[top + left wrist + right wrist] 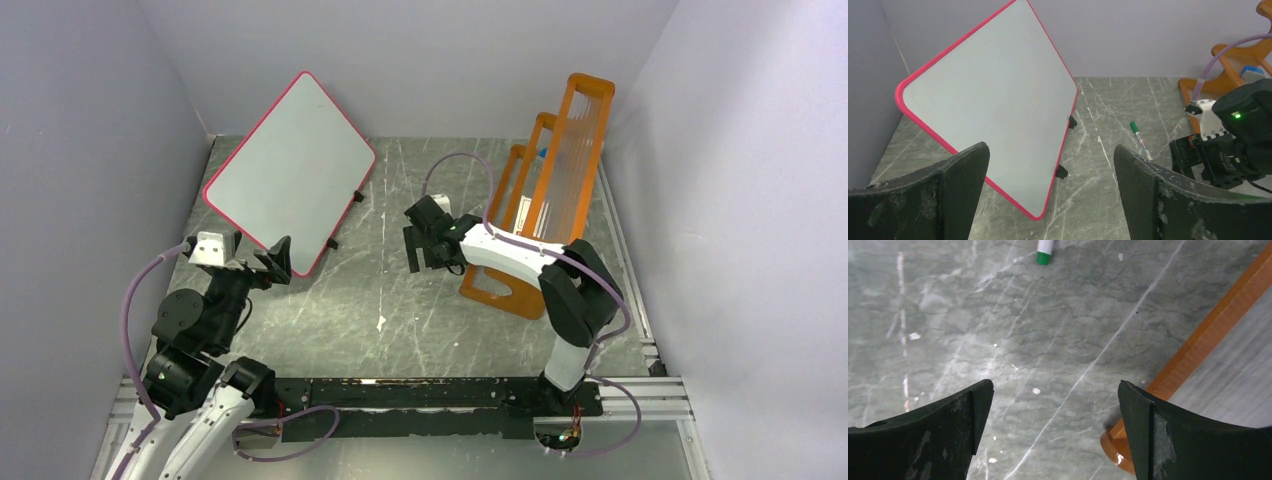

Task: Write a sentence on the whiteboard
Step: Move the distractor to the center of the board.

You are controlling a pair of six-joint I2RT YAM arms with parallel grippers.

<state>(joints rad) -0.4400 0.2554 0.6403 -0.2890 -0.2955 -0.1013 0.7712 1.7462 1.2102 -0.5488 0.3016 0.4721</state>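
My left fingers and right fingers gape empty; a sloppy pinch could roll the green-capped white marker, leaving the pink-framed whiteboard blank.

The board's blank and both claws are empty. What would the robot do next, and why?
Probably ease the right gripper forward over the marker and lower its open jaws around it. The board is blank, and the marker lies on the table just ahead of that gripper.
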